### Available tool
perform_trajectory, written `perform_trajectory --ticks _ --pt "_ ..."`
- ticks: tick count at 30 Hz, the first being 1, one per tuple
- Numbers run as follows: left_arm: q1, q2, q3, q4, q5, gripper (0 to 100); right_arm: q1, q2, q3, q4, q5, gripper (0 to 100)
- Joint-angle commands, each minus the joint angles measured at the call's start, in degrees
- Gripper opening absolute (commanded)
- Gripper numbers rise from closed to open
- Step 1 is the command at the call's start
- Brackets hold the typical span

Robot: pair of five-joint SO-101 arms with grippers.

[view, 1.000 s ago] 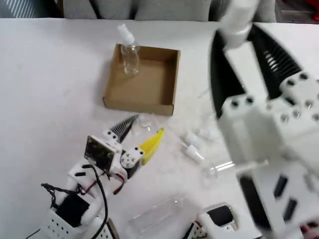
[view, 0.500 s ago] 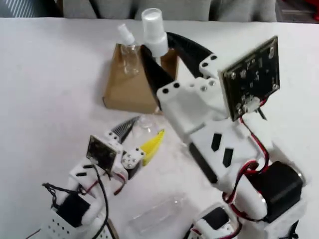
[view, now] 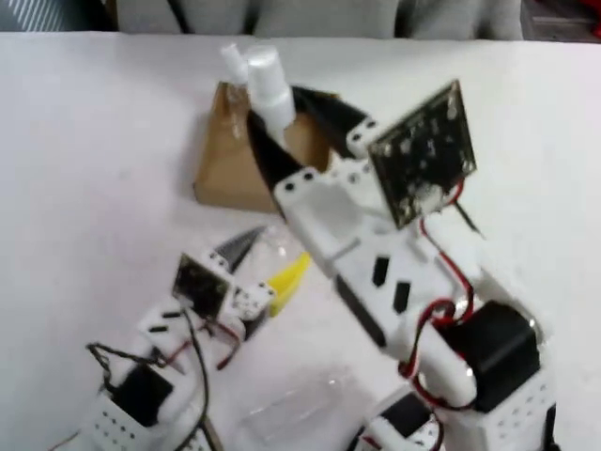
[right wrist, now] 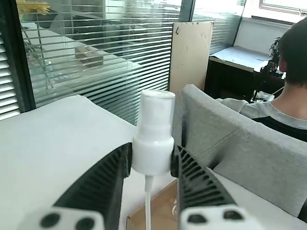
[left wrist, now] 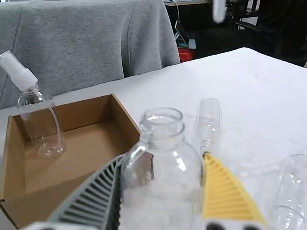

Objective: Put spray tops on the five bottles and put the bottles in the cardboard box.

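My right gripper [right wrist: 151, 151] is shut on a white spray top [right wrist: 154, 110], whose thin tube hangs down between the black fingers. In the high view that spray top [view: 263, 70] is held up over the cardboard box [view: 221, 174] by the right gripper [view: 272, 105]. My left gripper [left wrist: 165, 158] is shut on an upright clear bottle [left wrist: 163, 124] with an open neck, gripped between a grey and a yellow finger. It sits on the table just in front of the box, as does the left gripper [view: 278, 244]. A capped bottle [left wrist: 41, 120] stands in the box [left wrist: 81, 143].
Past the held bottle an uncapped bottle [left wrist: 208, 120] lies on the table, and another [left wrist: 292, 191] is close beside the yellow finger. One more clear bottle [view: 296, 404] lies near the front edge. The raised right arm [view: 394, 272] covers the table's middle right.
The right arm has swung from the right side over to the box, carrying the spray top. The left arm has shifted only slightly with its bottle.
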Motion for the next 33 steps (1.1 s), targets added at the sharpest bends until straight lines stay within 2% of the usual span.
perform_trajectory --ticks 1,10,33 --pt "0.4 -1.1 -0.4 -2.2 0.2 2 -0.2 -2.5 5.5 -5.1 0.1 1.7" --pt "0.4 -1.1 -0.4 -2.3 0.2 2 -0.1 -7.7 23.5 -21.8 0.4 1.7" --pt "0.4 -1.1 -0.3 -2.4 0.2 2 -0.1 -17.5 39.9 -22.1 0.2 1.8"
